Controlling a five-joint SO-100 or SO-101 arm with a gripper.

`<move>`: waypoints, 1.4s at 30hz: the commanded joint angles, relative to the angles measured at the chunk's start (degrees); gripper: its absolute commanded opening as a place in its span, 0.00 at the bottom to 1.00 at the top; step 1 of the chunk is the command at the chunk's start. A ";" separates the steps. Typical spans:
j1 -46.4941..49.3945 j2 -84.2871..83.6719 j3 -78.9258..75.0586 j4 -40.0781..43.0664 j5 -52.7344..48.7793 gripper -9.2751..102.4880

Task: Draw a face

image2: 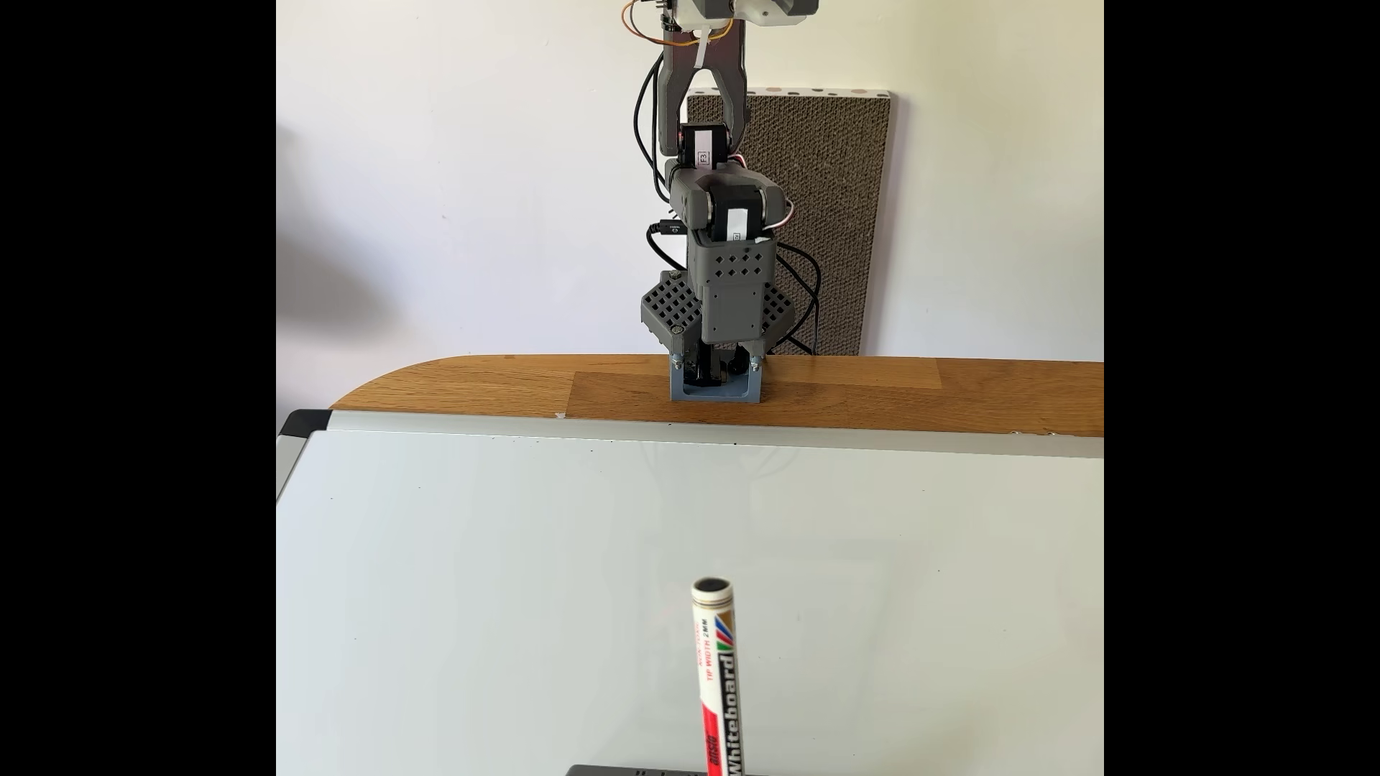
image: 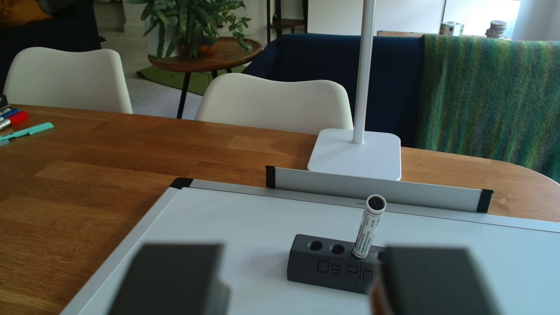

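A white whiteboard marker (image: 368,230) (image2: 718,671) stands upright, black end up, in a hole of the grey "Da Pinchi" block (image: 318,266) (image2: 635,770). The block rests on the whiteboard (image: 242,218) (image2: 523,559). In the other view my gripper (image: 303,272) is open, its two dark blurred fingers (image: 175,278) wide apart at the bottom edge with nothing between them. Block and marker lie ahead, seen through the gap. The face is out of view; the board surface that shows is unmarked. My arm (image2: 717,298) rises from its base at the table's far edge in the fixed view.
A white lamp base (image: 354,154) with its pole stands just behind the board's pen tray (image: 378,190). Several coloured markers (image: 18,121) lie at the far left of the wooden table (image: 121,157). White chairs (image: 272,100) stand behind the table. A cardboard panel (image2: 821,186) leans against the wall.
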 commanded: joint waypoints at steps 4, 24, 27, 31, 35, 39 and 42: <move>2.72 -1.23 -0.97 -3.08 -0.44 0.96; 10.20 -48.78 -3.25 -34.28 -7.21 0.96; 9.76 -55.72 -7.21 -34.63 -7.21 0.96; 10.20 -67.24 -13.18 -37.88 -7.12 0.96; 10.28 -77.34 -21.71 -39.29 -7.21 0.96; 9.67 -83.67 -26.46 -39.29 -7.21 0.96; 9.67 -90.97 -28.30 -41.04 -7.21 0.96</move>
